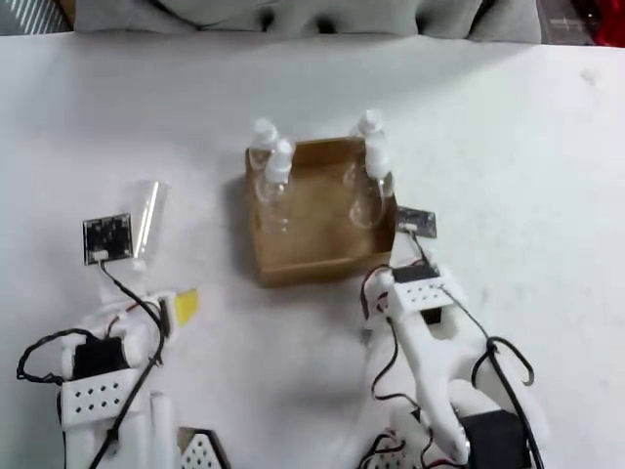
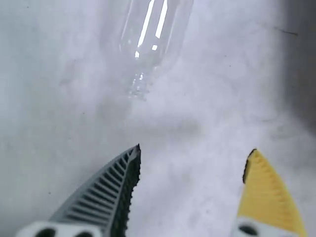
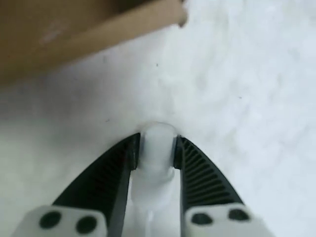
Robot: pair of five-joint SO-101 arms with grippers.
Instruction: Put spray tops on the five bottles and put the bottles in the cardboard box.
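Spray top: we see the white spray top (image 3: pixel 157 136) clamped in the right gripper (image 3: pixel 156 148), near the cardboard box (image 1: pixel 317 262).
Bare bottle: the bare bottle (image 2: pixel 153 34) lies on the table (image 1: pixel 508 147), neck toward our left gripper (image 2: pixel 192 158), whose jaws stand apart.
Box contents: four capped bottles (image 1: pixel 276 186) stand inside, two by each side wall.

cardboard box (image 1: pixel 317 266): matt brown card
bottle (image 2: pixel 153 39), nine o'clock of it: clear glossy plastic
spray top (image 3: pixel 157 148): smooth white plastic
table (image 1: pixel 508 147): matt white
left gripper (image 2: pixel 196 148) fingers (image 2: pixel 121 182): ribbed plastic
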